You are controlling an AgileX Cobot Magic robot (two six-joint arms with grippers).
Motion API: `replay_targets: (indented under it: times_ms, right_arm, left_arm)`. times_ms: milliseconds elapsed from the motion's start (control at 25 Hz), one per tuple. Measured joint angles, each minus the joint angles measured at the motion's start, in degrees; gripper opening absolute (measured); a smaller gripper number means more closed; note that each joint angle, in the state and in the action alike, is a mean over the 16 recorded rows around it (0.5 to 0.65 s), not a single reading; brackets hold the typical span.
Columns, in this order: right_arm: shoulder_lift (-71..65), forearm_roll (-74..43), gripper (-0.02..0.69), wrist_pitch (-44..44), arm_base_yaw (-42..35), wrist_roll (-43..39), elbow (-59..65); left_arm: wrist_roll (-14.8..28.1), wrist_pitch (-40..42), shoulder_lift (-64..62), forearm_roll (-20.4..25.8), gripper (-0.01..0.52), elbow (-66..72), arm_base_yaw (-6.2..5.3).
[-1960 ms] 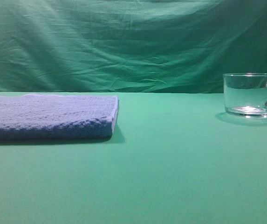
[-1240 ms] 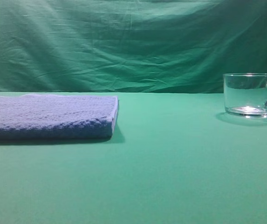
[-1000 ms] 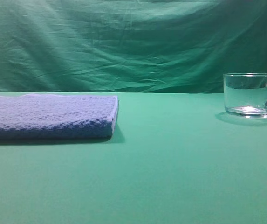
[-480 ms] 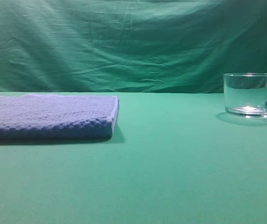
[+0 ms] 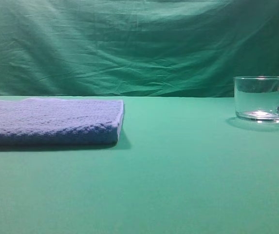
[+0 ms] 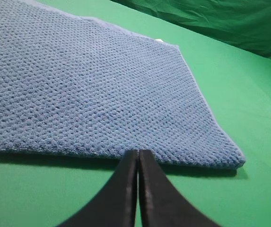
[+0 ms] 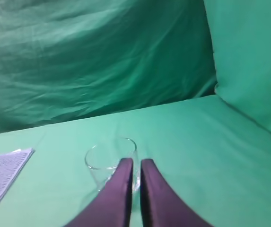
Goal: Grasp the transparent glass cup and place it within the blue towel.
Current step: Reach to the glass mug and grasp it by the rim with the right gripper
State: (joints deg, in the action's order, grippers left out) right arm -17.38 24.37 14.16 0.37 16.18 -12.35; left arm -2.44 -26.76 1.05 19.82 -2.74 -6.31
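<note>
Two end effectors, left end effector (image 6: 138, 156) and right end effector (image 7: 134, 163), stood pressed together, empty. Transparent glass cup (image 5: 260, 98) looked rigid, slippery, breakable; best gripped across its rim.

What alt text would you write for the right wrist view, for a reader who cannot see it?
The transparent glass cup stands upright and empty on the green cloth table, just beyond the two dark fingers of the right hand, which are nearly together and hold nothing. A corner of the blue towel shows at the left edge.
</note>
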Motion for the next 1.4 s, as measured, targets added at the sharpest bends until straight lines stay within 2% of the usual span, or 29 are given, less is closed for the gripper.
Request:
replay_targets:
  times_ms: [320,600,880,1040,1400]
  right_arm:
    - [-22.0,0.8,0.048,9.1,0.0,5.9,-11.8]
    - [-39.5,-0.9,0.048,21.2,0.3,11.2,-23.7]
    - [-54.9,-7.1,0.067,31.0,3.4,11.8,-35.5]
    - [-62.3,-11.4,0.153,34.1,5.6,10.0,-41.0]
    - [-74.3,-18.3,0.465,35.1,8.6,3.8,-48.5]
  left_arm:
    - [0.0,0.0,0.0,0.0,0.0,0.0,0.0]
    - [0.0,0.0,0.0,0.0,0.0,0.0,0.0]
    - [0.0,0.0,0.0,0.0,0.0,0.0,0.0]
    - [0.0,0.0,0.0,0.0,0.0,0.0,0.0]
    - [0.0,0.0,0.0,0.0,0.0,0.0,0.0]
